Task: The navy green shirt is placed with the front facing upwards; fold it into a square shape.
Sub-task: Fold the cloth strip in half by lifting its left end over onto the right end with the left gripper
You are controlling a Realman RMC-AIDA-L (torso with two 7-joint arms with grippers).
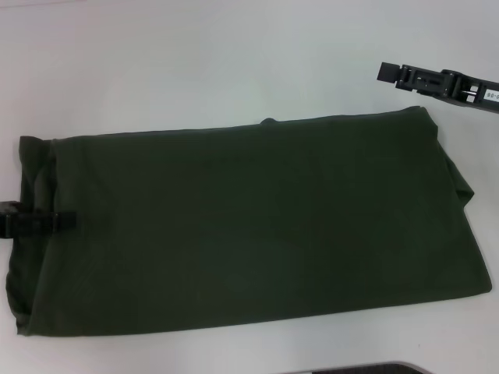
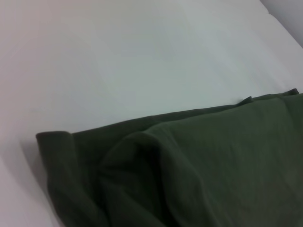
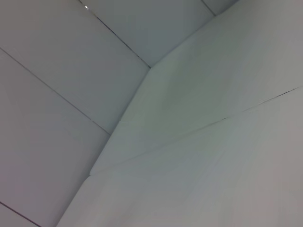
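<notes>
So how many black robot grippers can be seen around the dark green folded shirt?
2. The left gripper rests at the left end of the dark olive-green shirt. The right gripper hangs over the white table, beyond the shirt's far right corner.

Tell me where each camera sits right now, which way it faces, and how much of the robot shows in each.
Head view: on the head, looking down at the table and the folded navy green shirt; left pincer at its left end, right pincer beyond its far right corner.
Left wrist view: low over the shirt's bunched end; none of the robot shows.
Right wrist view: faces pale panelled surfaces; no shirt, none of the robot.
Shared: head and left wrist views both show the shirt's left end.
</notes>
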